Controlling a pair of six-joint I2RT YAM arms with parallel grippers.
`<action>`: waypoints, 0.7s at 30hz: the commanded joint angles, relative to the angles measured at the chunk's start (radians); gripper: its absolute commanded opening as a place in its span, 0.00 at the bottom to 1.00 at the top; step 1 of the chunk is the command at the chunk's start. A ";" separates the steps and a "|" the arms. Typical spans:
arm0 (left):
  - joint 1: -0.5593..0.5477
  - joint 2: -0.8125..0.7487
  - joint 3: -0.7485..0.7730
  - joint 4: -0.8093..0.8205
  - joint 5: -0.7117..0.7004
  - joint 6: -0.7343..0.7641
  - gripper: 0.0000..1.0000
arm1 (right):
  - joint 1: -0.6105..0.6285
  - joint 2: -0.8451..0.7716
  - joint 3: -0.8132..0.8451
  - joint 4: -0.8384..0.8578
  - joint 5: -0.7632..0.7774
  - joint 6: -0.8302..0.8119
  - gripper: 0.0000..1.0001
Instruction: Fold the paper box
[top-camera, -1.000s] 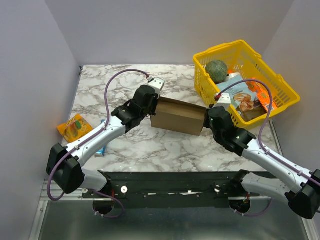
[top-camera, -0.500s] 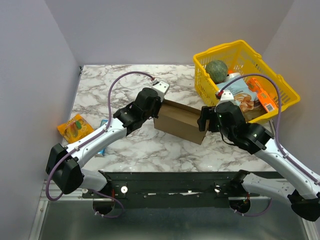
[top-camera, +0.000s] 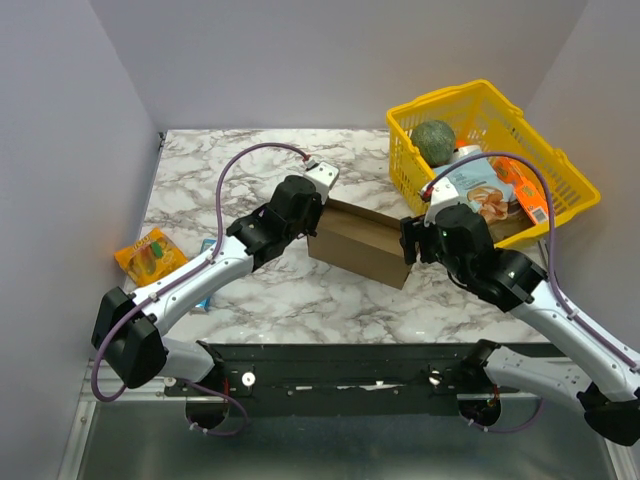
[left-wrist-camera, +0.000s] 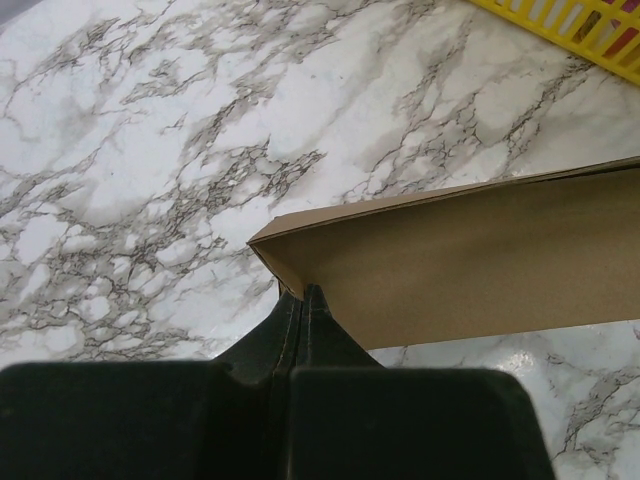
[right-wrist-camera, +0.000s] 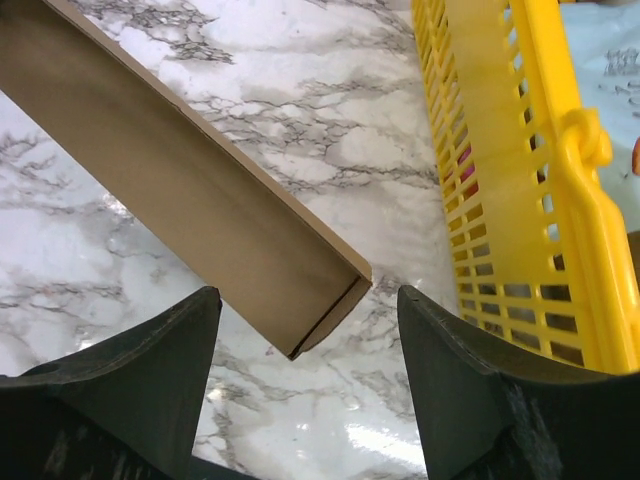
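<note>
Top external view, from the near edge outward: at 6 o'clock, a black rail (top-camera: 330, 365) carrying both arm bases. From 7 o'clock, the left arm (top-camera: 200, 272) stretched toward the middle; from 5 o'clock, the right arm (top-camera: 560, 320) bent in toward the same spot.

At 9 o'clock, near the edge of the marbled counter (top-camera: 300, 300), an orange packet (top-camera: 150, 255). Just beside it, a small blue carton (top-camera: 202, 300), mostly hidden under the left arm.

In the middle, the paper box (top-camera: 360, 240): plain brown, long and shallow, slanting from 10 o'clock down to 4 o'clock, caught between the two wrists. Cannot tell whether resting on the marble or lifted clear of it.

Left wrist view: left fingers (left-wrist-camera: 280, 335) pressed tight together, pinching the thin end wall at the box's corner.

Right wrist view: right fingers (right-wrist-camera: 150, 370) spread wide, one on either side of the box's other end, just short of it and not touching the cardboard.

Farthest, at 1 to 2 o'clock: a yellow basket (top-camera: 440, 97), near the right-hand end of the box but apart from it. Inside, a round green thing (top-camera: 435, 140) at the far corner, a pale printed pouch (top-camera: 480, 190) and an orange-red pack (top-camera: 525, 195).
</note>
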 joint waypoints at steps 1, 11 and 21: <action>-0.016 0.046 -0.083 -0.263 0.090 0.007 0.00 | 0.008 0.005 -0.036 0.169 0.006 -0.210 0.79; -0.018 0.041 -0.086 -0.255 0.101 0.010 0.00 | 0.016 0.068 -0.116 0.370 -0.108 -0.431 0.78; -0.016 0.037 -0.075 -0.250 0.116 -0.013 0.00 | 0.161 0.131 -0.205 0.465 0.053 -0.465 0.46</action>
